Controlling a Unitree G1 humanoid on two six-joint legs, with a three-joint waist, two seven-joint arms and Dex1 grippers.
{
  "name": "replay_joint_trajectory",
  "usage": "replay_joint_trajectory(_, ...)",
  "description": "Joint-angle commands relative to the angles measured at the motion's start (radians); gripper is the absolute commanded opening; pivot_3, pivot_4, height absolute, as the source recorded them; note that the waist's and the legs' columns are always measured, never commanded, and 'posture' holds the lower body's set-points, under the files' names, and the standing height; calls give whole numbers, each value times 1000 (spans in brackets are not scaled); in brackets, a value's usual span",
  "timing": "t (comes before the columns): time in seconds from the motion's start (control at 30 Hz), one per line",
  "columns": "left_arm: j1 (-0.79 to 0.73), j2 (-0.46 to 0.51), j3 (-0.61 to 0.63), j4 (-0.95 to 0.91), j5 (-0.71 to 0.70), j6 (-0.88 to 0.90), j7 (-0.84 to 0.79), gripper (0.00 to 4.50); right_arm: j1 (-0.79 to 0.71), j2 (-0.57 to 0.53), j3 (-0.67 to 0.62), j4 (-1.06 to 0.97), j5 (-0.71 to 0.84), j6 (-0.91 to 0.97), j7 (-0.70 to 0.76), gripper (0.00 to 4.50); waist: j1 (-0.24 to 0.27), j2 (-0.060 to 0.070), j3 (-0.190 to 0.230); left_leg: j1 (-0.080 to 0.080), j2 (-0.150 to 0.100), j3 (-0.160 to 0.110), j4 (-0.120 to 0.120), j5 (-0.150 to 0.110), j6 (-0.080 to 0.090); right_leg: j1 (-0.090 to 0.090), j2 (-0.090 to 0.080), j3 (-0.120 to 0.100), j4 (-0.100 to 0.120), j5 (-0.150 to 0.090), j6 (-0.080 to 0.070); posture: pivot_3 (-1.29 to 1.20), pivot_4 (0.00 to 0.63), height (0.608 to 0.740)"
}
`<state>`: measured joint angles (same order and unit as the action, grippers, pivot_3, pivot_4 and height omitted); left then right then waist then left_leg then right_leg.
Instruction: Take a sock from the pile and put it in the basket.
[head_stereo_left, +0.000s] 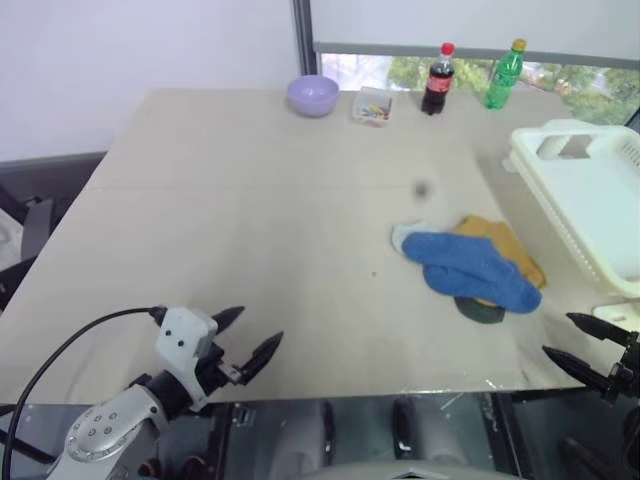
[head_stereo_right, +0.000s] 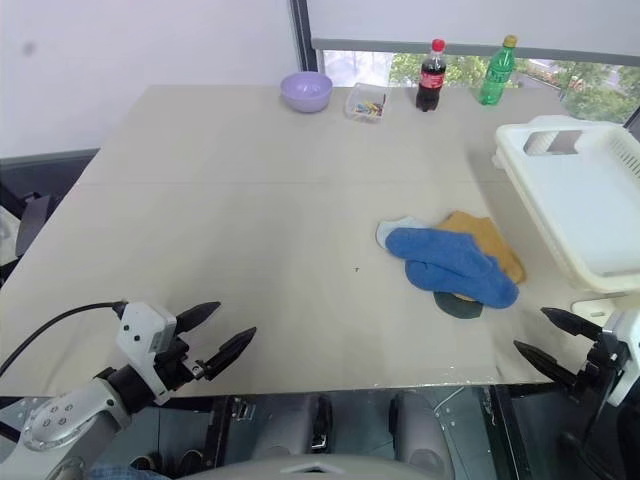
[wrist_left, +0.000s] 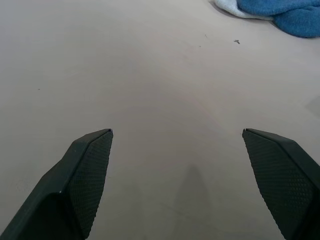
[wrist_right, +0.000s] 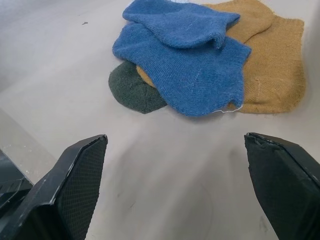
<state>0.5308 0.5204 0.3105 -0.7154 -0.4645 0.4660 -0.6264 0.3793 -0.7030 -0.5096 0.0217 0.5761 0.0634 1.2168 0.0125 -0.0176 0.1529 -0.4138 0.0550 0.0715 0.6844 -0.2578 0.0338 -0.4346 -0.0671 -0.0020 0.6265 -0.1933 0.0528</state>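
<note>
Lying flat | blue sock (wrist_right: 187, 75) atop pile (head_stereo_left: 470, 268) | long axis diag

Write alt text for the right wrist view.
A blue sock lies folded on a mustard yellow sock and a dark green one on the pale table, beyond the open right hand.

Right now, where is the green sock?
In the head views the dark green sock peeks out from under the blue sock at the near edge of the pile, on the robot's right, nearest the right gripper.
</note>
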Motion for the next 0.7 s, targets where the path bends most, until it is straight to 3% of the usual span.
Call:
replay_joint_trajectory(0.03, 8, -9, 1, -36, -11, -56, -17, 4435, -16, -26, -9, 7, -1, -13, 20, 4500, 0, 0, 0, 0, 0, 0, 0, 0, 0, 0, 0, 0, 0, 0, 0, 0, 150, 729)
replay_joint_trajectory(0.7, -14, -12, -8, 12, -49, -133, -77, 4435, -72, -59, -5, -4, -11, 15, 28, 4500, 0, 0, 0, 0, 0, 0, 0, 0, 0, -1, 1, 0, 0, 0, 0, 0, 150, 729)
